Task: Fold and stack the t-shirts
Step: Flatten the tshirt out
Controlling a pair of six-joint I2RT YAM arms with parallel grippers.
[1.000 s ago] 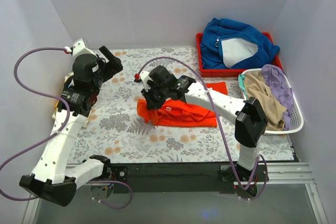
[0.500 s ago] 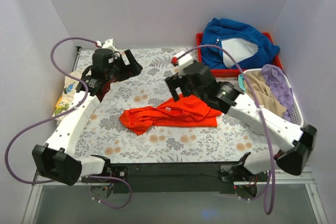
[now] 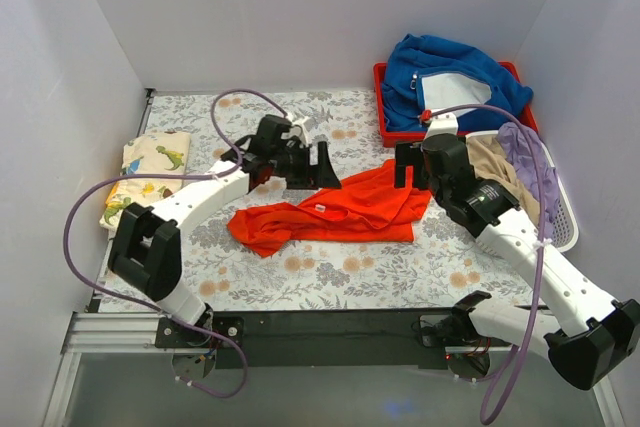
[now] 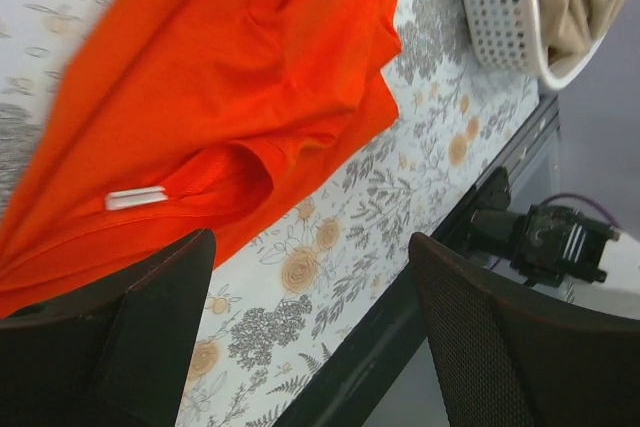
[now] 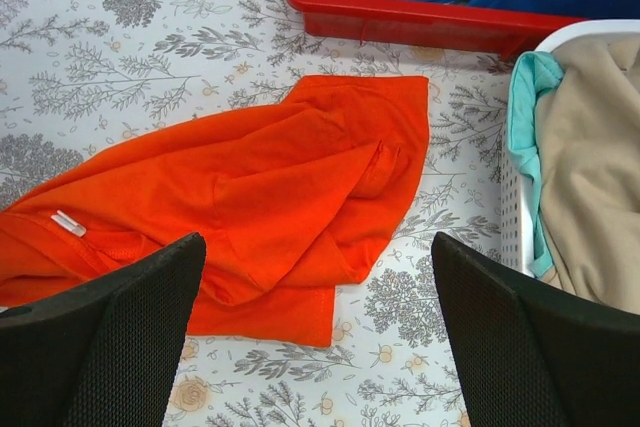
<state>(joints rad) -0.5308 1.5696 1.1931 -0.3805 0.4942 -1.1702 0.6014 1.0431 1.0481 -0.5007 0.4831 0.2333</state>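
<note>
The orange-red t-shirt [image 3: 335, 212] lies crumpled and spread across the middle of the floral table, its white neck label facing up. In the left wrist view the orange-red t-shirt [image 4: 220, 77] fills the upper left. My left gripper [image 3: 318, 169] hovers over the shirt's upper left edge, open and empty [image 4: 310, 337]. At the shirt's right end my right gripper [image 3: 412, 167] is also open, holding nothing [image 5: 315, 337] above the cloth [image 5: 270, 187]. The cream dinosaur-print t-shirt [image 3: 145, 172] lies folded at the far left.
A red tray [image 3: 385, 132] at the back right holds a thick blue garment [image 3: 450, 82]. A white basket [image 3: 560, 237] of clothes stands at the right edge, close to my right arm. It also shows in the right wrist view [image 5: 515, 197].
My right gripper opened, let go of the orange-red t-shirt and drew back to the right. The shirt spread out leftward. My left arm swung from the far left to the shirt.
</note>
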